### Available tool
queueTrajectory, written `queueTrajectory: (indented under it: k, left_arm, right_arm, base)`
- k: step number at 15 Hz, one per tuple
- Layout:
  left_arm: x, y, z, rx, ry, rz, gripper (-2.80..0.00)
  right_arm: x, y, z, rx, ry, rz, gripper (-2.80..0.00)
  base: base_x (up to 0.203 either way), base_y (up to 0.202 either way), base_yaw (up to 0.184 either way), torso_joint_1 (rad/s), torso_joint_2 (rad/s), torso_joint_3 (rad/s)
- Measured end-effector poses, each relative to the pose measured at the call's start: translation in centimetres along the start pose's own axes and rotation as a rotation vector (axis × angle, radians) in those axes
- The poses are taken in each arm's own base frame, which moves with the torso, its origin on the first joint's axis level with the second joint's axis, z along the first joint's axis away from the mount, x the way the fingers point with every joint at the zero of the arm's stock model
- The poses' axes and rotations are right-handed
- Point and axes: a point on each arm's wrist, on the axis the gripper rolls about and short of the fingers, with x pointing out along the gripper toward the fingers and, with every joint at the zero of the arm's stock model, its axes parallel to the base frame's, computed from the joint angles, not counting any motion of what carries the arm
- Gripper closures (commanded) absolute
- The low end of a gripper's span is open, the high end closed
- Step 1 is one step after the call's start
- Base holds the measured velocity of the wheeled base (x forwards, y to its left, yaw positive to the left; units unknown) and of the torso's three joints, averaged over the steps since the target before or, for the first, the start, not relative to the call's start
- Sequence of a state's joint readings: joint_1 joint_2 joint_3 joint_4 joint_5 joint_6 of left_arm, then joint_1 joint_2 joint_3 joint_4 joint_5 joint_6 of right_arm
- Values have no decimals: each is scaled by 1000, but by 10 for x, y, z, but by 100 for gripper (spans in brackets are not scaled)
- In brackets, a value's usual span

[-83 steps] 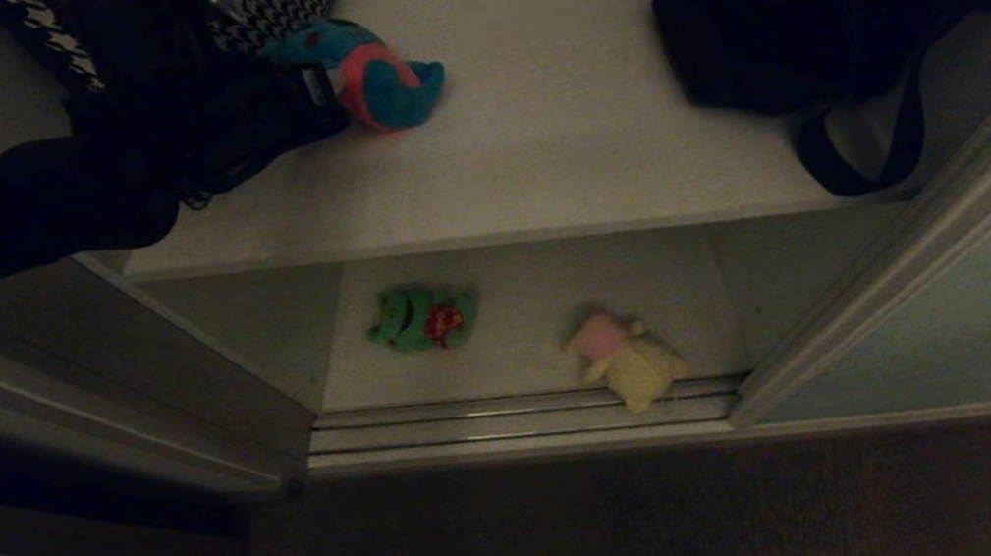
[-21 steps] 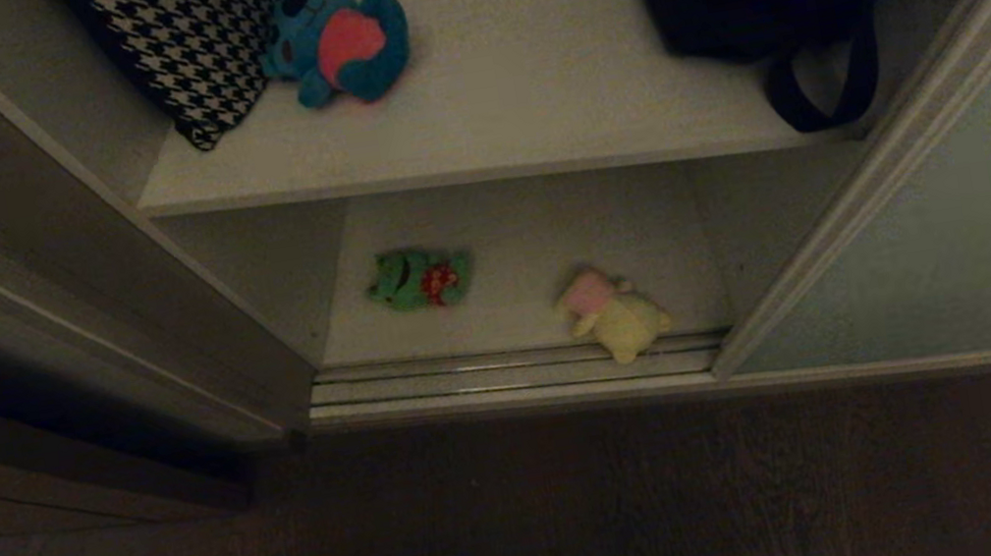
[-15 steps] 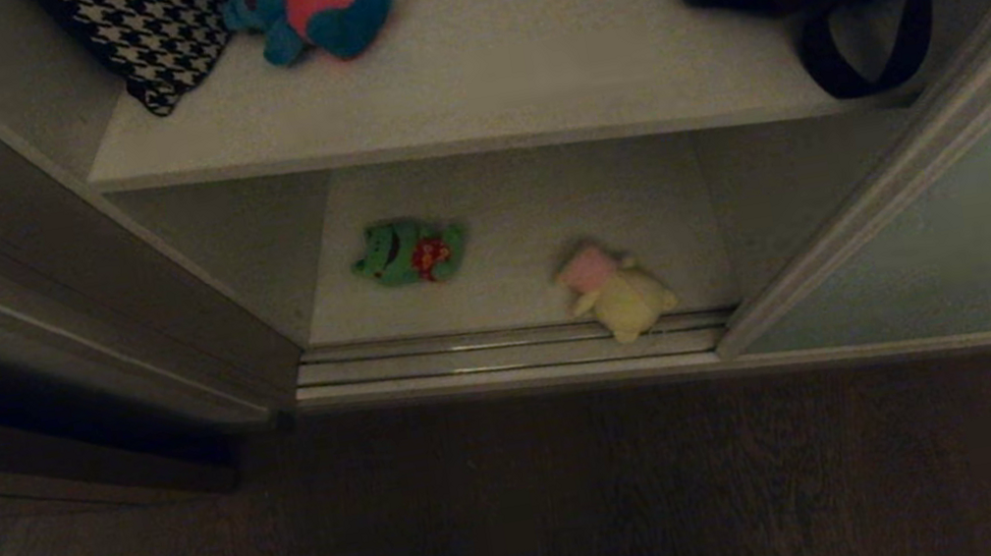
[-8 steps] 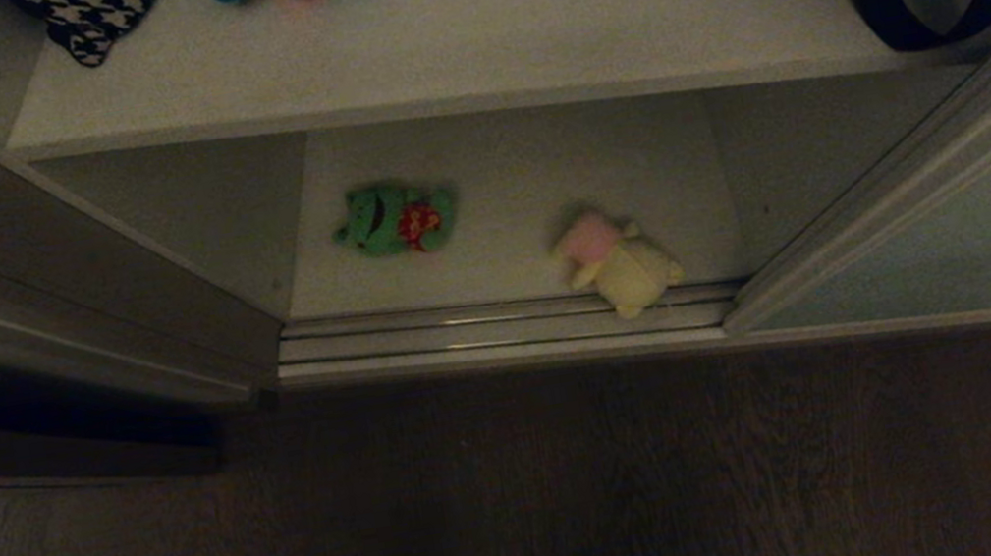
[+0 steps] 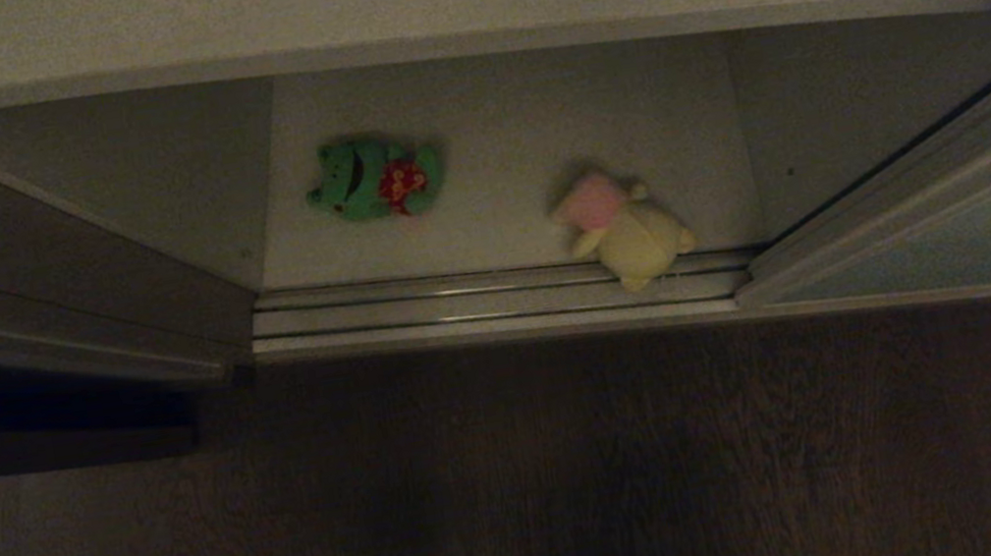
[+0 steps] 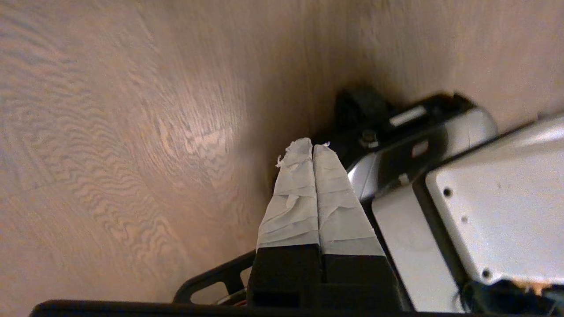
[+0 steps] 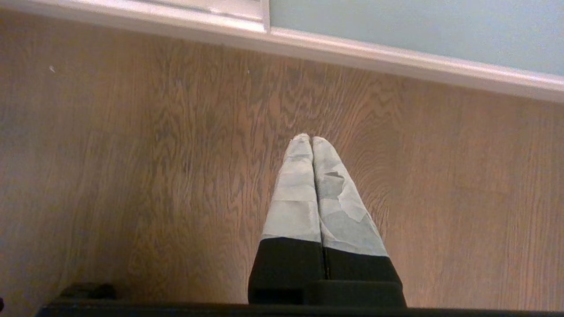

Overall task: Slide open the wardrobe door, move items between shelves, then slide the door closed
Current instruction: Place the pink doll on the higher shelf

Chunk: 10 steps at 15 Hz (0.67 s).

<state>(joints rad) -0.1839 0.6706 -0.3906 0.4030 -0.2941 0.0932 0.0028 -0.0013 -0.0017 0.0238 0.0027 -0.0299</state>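
head view: yellow toy [image 5: 632, 231] overlaps floor track [image 5: 459, 299] (door [image 5: 976, 237] path); both tools clenched, empty.

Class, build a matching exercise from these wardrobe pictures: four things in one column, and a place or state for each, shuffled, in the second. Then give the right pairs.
Things
1. green plush toy
2. cream-yellow plush toy
3. left gripper
4. sliding wardrobe door

Places or states
A. shut, over the wood floor beside the robot's base
B. slid aside at the right of the opening
C. lying back on the bottom shelf, left side
D. at the front edge, partly over the floor track

Pairs: 1-C, 2-D, 3-A, 4-B
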Motion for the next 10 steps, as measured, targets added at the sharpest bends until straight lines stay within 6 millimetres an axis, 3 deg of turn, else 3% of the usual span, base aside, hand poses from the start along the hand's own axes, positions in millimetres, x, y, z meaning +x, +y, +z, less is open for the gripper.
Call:
queueTrajectory:
  k: [6,10]
  left_arm:
    - [19,7,30,47,30,-48,0]
    - [54,10,69,151,48,-162,0]
  right_arm:
    - [0,0,0,-1,0,0,0]
    - [0,0,0,0,0,0,0]
  base:
    - [0,0,0,1,3,-33]
    - [0,0,0,0,0,0]
